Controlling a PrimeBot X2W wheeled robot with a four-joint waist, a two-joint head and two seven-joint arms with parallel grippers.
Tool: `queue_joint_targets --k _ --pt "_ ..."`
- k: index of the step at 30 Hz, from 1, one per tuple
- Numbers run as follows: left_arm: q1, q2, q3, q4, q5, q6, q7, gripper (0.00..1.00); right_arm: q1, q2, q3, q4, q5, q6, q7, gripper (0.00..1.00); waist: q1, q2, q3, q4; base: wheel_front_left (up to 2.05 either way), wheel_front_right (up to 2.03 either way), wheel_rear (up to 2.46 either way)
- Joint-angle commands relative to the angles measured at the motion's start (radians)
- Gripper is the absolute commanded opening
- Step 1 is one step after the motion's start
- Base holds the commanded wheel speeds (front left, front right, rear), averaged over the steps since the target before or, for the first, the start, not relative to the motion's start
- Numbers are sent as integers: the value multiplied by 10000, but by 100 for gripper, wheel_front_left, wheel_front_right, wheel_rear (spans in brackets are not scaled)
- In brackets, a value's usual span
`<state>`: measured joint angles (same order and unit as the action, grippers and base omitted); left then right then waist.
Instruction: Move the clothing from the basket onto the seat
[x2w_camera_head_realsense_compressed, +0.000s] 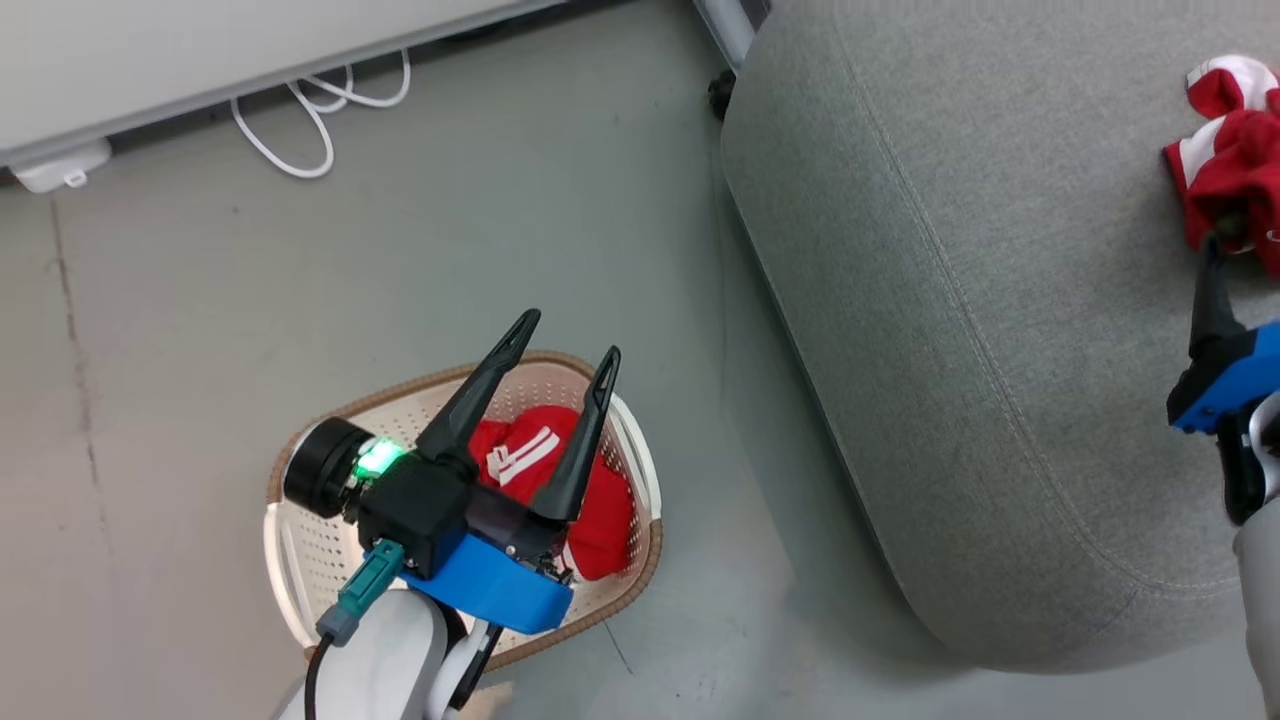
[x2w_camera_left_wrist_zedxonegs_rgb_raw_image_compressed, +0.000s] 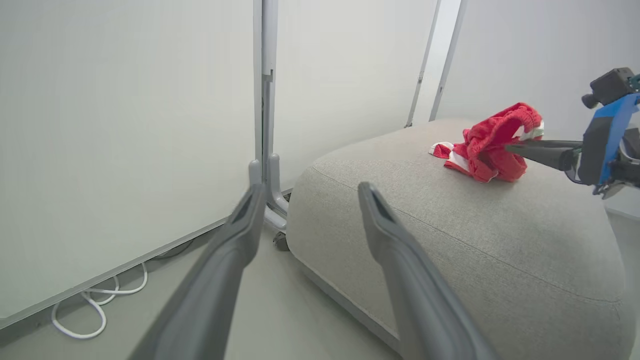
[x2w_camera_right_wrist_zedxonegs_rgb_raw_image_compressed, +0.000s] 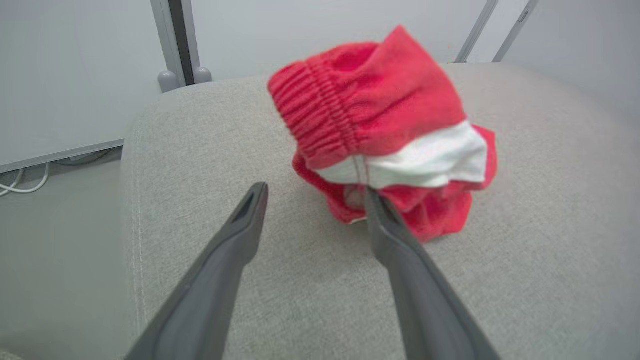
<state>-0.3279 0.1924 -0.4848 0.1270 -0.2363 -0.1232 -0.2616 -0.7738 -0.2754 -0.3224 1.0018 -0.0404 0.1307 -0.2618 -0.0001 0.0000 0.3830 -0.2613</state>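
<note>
The cream basket (x2w_camera_head_realsense_compressed: 310, 540) stands on the floor at the lower left with one red, white-striped piece of clothing (x2w_camera_head_realsense_compressed: 530, 455) in it. My left gripper (x2w_camera_head_realsense_compressed: 570, 335) hovers above the basket, open and empty, fingers pointing toward the seat (x2w_camera_left_wrist_zedxonegs_rgb_raw_image_compressed: 425, 240). A second red piece of clothing (x2w_camera_head_realsense_compressed: 1225, 165) lies crumpled on the grey seat (x2w_camera_head_realsense_compressed: 950, 300) at the far right. My right gripper (x2w_camera_right_wrist_zedxonegs_rgb_raw_image_compressed: 315, 190) is open over the seat. Its right fingertip (x2w_camera_right_wrist_zedxonegs_rgb_raw_image_compressed: 372, 200) touches the near edge of that clothing (x2w_camera_right_wrist_zedxonegs_rgb_raw_image_compressed: 380, 100), and nothing lies between the fingers.
A white cable (x2w_camera_head_realsense_compressed: 300, 120) loops on the grey floor beside a white partition's base. A partition post (x2w_camera_left_wrist_zedxonegs_rgb_raw_image_compressed: 264, 100) and a small caster (x2w_camera_head_realsense_compressed: 718, 92) stand at the seat's far corner. Bare floor runs between basket and seat.
</note>
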Motion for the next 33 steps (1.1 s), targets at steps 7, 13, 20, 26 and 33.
queue_joint_targets --k 7,13,20,26,33 --pt "1158 -426 1056 115 2 -23 -48 100 1626 279 932 -1362 816 1 -41 100 1 0 -1602 600 0 0 0" --pt "1839 -677 1949 179 129 -24 -42 100 2844 618 1673 -3001 1360 1 133 100 1 0 -2192 907 0 0 0" --pt "2357 -899 2817 333 177 -33 -41 100 4139 1121 2101 -4910 1511 1 613 100 1 0 -2634 1241 0 0 0" --pt "2730 -1046 3690 512 245 -33 -40 100 5273 1666 2335 -6608 1377 1 1042 100 1 0 -2973 1600 0 0 0" --pt "3096 -1157 4373 974 281 -48 -40 100 6296 2098 2624 -7809 1332 1 1378 100 1 0 -3448 2064 0 0 0"
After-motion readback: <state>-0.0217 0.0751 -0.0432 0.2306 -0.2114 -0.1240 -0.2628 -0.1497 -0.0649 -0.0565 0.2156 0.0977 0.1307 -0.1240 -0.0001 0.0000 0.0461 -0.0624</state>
